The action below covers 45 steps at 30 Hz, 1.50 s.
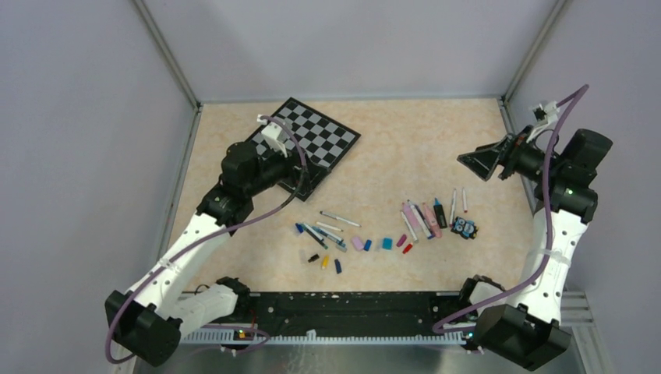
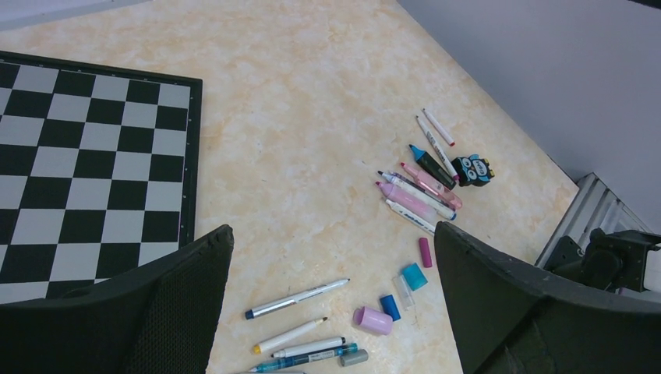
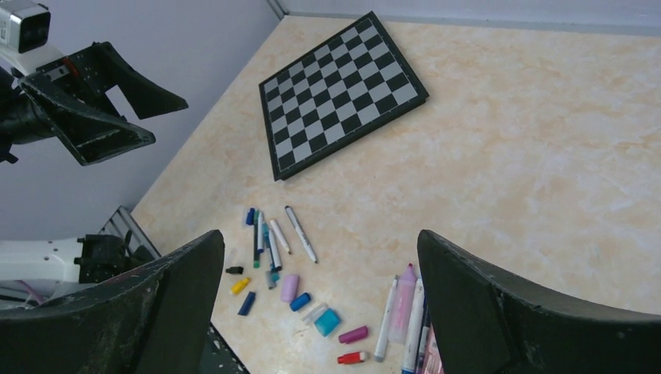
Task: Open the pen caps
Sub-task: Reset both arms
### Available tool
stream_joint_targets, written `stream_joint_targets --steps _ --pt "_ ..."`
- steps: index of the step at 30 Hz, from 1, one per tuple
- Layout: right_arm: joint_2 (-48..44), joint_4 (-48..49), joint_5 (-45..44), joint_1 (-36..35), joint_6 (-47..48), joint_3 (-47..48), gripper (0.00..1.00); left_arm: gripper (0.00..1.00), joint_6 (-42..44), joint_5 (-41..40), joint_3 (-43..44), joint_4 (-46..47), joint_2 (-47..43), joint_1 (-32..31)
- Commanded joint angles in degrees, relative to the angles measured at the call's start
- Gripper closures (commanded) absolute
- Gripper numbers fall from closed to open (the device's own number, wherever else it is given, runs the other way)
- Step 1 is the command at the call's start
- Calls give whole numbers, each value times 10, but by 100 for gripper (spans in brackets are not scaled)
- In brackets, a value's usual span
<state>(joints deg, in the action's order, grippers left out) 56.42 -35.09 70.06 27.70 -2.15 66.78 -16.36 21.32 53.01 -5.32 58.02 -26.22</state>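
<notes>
Table [image 1: 390, 148]: pale marbled top, grey walls around it.
Checkered board [image 1: 323, 134]: lying flat, far left.
Left gripper [image 2: 331, 232]: raised over the board's near edge, fingers spread wide, nothing between them.
Right gripper [image 3: 319, 235]: up high at the far right, fingers wide apart, empty.
Pens [image 1: 425, 220]: two clusters near the middle.
Owl figure [image 1: 465, 227]: just right of the right-hand cluster.
Pen caps [image 1: 358, 243]: loose on the table, scattered between and in front of the clusters, well apart from both grippers.

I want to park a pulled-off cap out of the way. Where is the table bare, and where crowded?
Bare: the far table between the checkered board and the right wall, and the band between the board and the thin pens. Crowded: the loose caps, the highlighter bunch and the owl figure.
</notes>
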Motion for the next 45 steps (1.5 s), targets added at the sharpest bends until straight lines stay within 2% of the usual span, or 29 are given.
stream_joint_targets --steps 1,5,15,21,24,29,35,40,45 --pt "-8 48 11 15 -53 -13 9 1 1 29 -15 48 4 11" --pt "-13 62 -20 18 -79 -23 9 1 -22 55 -30 69 9 26" --pt "-19 56 -52 18 -76 -19 8 1 -104 115 -42 85 15 85" --pt "-18 54 -84 19 -78 -6 8 1 -159 120 -12 22 11 115" --pt "-24 54 -110 19 -81 -10 8 1 -170 87 17 -37 13 120" --pt "-34 66 -135 19 -96 -22 8 1 -175 -29 91 -152 9 120" --pt "-33 47 -141 19 -57 -12 7 1 -117 -165 164 -256 -18 120" --pt "-35 38 -180 19 -82 -2 7 1 -67 -229 201 -311 -41 120" --pt "-52 35 -201 19 -96 -1 7 1 -35 -249 207 -321 -72 120"
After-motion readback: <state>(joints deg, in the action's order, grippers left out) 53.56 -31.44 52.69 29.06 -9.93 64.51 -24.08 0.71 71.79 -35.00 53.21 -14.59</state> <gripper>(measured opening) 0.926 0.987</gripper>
